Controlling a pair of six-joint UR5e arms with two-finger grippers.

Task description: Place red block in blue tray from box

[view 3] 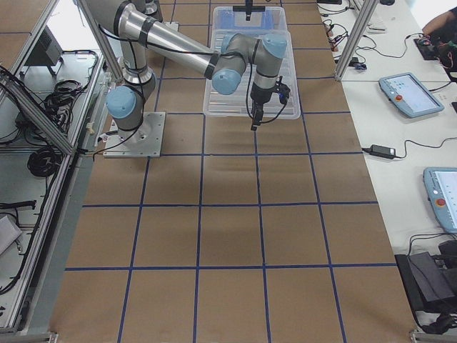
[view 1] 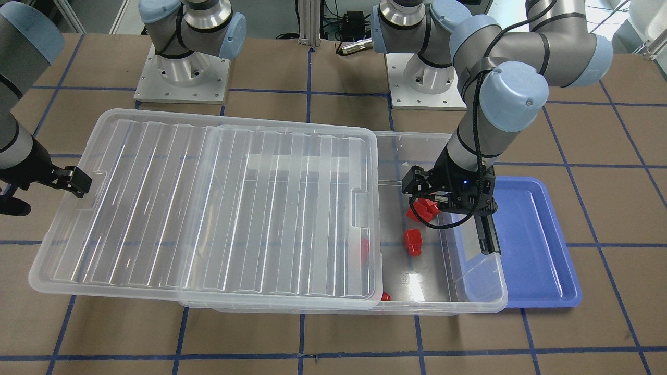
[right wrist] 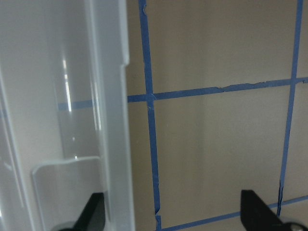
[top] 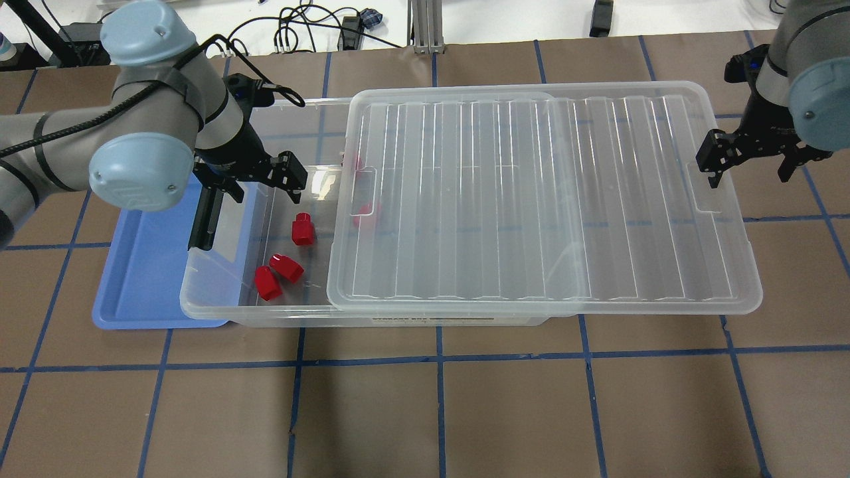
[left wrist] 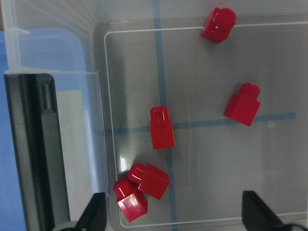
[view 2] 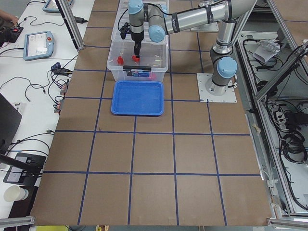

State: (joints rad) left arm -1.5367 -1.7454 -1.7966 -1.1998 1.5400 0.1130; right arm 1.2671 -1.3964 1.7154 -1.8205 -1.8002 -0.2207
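The clear box (top: 219, 311) lies across the table, its ribbed lid (top: 531, 199) slid toward my right, so its left end is open. Several red blocks lie loose on the exposed floor: one alone (top: 303, 230), two touching (top: 286, 266); the left wrist view shows them (left wrist: 161, 127). Two more show dimly under the lid (top: 366, 216). My left gripper (top: 255, 179) hangs open and empty above this open end (left wrist: 173, 219). The blue tray (top: 143, 265) lies against the box's left end, empty. My right gripper (top: 754, 162) is open beside the lid's far end.
The box's black latch handle (top: 202, 219) stands at the end wall between the blocks and the tray. The lid overhangs the box's right end (view 1: 62, 260). Brown table with blue tape lines (top: 438, 398) lies in front.
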